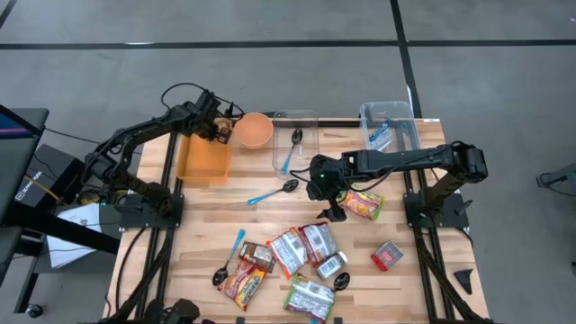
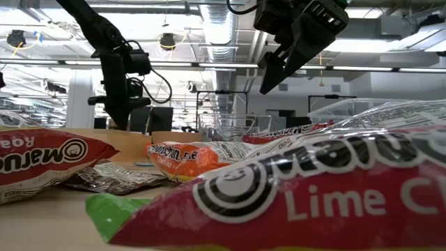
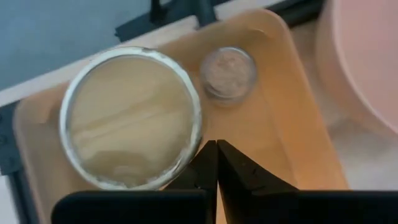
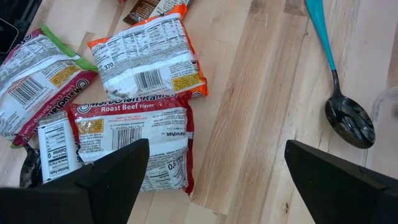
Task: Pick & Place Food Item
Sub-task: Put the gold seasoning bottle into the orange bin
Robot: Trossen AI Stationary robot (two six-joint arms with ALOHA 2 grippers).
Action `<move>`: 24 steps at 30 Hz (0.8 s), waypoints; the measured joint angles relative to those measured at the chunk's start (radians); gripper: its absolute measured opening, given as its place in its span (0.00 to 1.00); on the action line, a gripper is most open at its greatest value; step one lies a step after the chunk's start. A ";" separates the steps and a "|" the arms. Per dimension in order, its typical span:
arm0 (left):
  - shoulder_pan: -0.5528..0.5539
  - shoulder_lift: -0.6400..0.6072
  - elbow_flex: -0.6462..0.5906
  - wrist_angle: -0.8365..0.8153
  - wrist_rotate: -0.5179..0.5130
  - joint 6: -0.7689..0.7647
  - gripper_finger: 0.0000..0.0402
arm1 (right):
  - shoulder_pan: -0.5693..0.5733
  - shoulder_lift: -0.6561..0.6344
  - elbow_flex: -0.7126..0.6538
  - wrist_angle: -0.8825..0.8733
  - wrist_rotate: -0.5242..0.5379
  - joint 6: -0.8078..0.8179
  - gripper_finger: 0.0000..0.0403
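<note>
Several instant-noodle packets (image 1: 292, 256) lie flat in a loose heap near the table's front edge. My right gripper (image 4: 211, 186) hangs open above the bare wood just behind them, tilted down toward a Roast Beef packet (image 4: 130, 143) and an orange one (image 4: 149, 62). It shows high in the low view (image 2: 279, 66). One more packet (image 1: 364, 205) lies just to its right. My left gripper (image 3: 216, 149) is shut over the orange tray (image 1: 202, 157) at the far left. Its tips are beside a round white-rimmed container (image 3: 130, 118), with a small jar (image 3: 228, 71) farther off. My left gripper's shut fingertips (image 3: 208, 155) stand right at the rim (image 3: 194, 146) of the round container, coming slanting down from above. Whether they touch it I cannot tell.
A pink bowl (image 1: 255, 130) stands right of the tray. Behind the right gripper are two clear tubs (image 1: 295, 139) (image 1: 389, 126). Teal-handled spoons (image 4: 339, 93) (image 1: 273, 192) lie on the wood. A small red box (image 1: 387, 256) sits at the front right.
</note>
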 joint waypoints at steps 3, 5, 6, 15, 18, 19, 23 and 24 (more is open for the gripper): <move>0.000 0.000 0.000 0.008 -0.019 -0.001 0.00 | 0.000 0.000 0.000 0.000 0.000 0.000 0.92; 0.000 0.000 0.000 0.010 -0.038 -0.011 0.00 | 0.000 0.000 0.000 0.000 0.000 0.000 0.92; 0.000 0.000 0.000 0.011 -0.050 -0.018 0.00 | 0.000 0.000 0.000 0.000 0.000 0.000 0.92; 0.000 0.000 0.000 0.054 -0.080 -0.022 0.00 | 0.000 0.000 0.000 0.000 0.000 0.000 0.92; 0.000 0.000 0.000 0.074 -0.083 -0.018 0.00 | 0.000 0.000 0.000 0.000 0.000 0.000 0.92; 0.000 0.000 0.000 0.078 -0.083 -0.018 0.00 | 0.000 0.000 0.000 0.000 0.000 0.000 0.92; 0.000 0.000 0.000 0.105 -0.059 -0.015 0.00 | 0.000 0.000 0.000 0.000 0.000 0.000 0.92; 0.000 0.000 0.000 0.119 -0.040 -0.006 0.00 | 0.000 0.000 0.000 0.000 0.000 0.000 0.92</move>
